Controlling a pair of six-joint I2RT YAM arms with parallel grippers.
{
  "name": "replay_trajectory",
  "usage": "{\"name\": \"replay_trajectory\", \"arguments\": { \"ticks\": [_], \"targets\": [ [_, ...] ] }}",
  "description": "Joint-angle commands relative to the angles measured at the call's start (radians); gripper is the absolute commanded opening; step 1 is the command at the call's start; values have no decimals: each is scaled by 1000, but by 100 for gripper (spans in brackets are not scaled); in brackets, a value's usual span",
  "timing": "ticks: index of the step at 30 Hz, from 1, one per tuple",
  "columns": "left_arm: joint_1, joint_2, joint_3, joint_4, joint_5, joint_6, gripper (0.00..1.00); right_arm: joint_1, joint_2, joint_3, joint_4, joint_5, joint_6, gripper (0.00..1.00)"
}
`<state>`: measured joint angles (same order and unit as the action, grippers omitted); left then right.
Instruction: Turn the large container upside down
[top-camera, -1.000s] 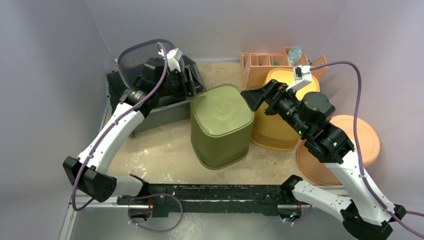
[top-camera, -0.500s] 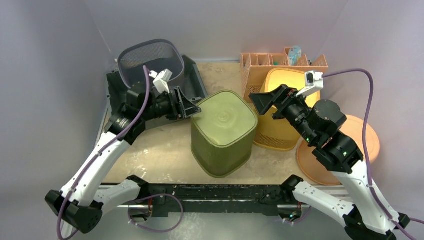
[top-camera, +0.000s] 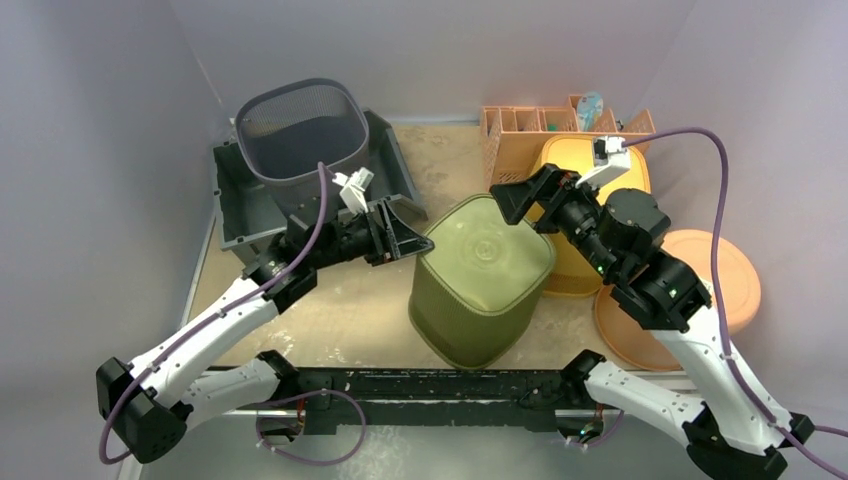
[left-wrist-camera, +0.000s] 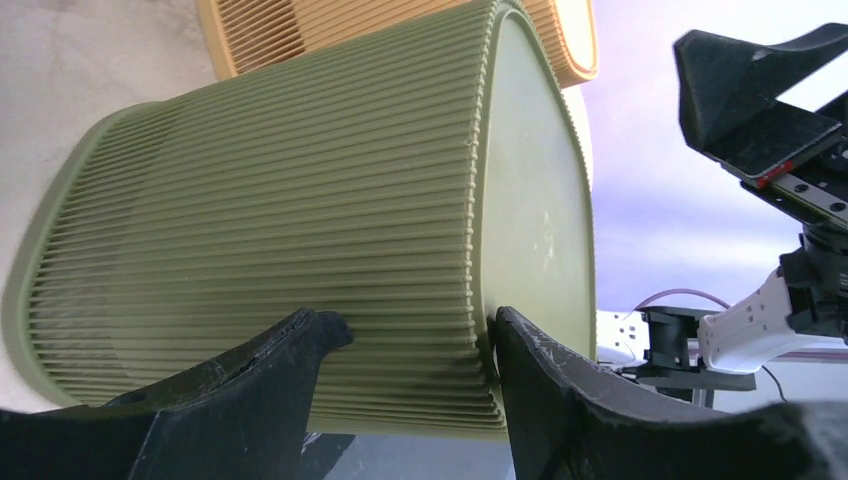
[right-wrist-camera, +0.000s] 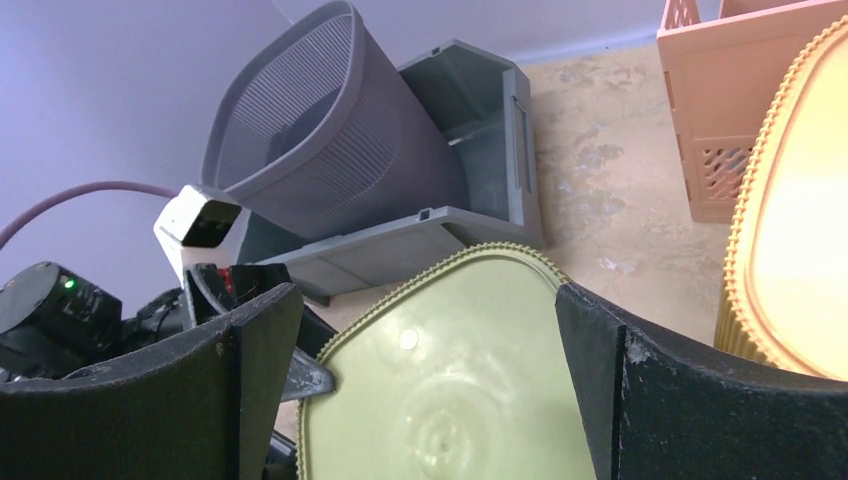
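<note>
The large container is an olive-green ribbed bin (top-camera: 480, 275) standing base up in the middle of the table, flat on its rim. My left gripper (top-camera: 405, 235) is open at its upper left corner. In the left wrist view the fingers (left-wrist-camera: 415, 335) straddle the base edge, one fingertip (left-wrist-camera: 530, 350) against the smooth base and the other over the ribbed wall (left-wrist-camera: 300, 200). My right gripper (top-camera: 515, 200) is open, hovering just above the far edge of the base (right-wrist-camera: 450, 380), its jaws (right-wrist-camera: 430, 310) wide and empty.
A yellow ribbed bin (top-camera: 590, 170) stands right behind the green one. An orange round lid (top-camera: 735, 280) lies at the right, an orange organizer (top-camera: 530, 130) at the back. A grey mesh basket (top-camera: 300, 120) leans in a grey bin (top-camera: 240, 200) at back left. A black rail (top-camera: 430, 385) runs along the near edge.
My left arm swung from the grey bin over to the green container's corner. The container slid right and toward me and turned. My right gripper stayed over its far edge.
</note>
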<state>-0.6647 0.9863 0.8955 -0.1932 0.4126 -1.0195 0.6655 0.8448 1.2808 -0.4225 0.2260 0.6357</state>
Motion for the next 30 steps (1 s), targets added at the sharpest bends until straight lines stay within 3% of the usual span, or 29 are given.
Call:
{"name": "replay_trajectory", "arguments": {
  "ticks": [1, 9, 19, 30],
  "targets": [
    [-103, 36, -26, 154, -6, -74, 61, -2, 5, 55, 10, 50, -40, 100],
    [-243, 100, -31, 160, -25, -35, 61, -2, 4, 57, 4, 85, -41, 100],
    [-269, 150, -2, 132, -78, 40, 61, -1, 25, 71, -26, 97, -40, 100],
    [-264, 93, 266, -344, -346, 278, 67, -2, 61, 148, -90, 118, -85, 100]
  ]
}}
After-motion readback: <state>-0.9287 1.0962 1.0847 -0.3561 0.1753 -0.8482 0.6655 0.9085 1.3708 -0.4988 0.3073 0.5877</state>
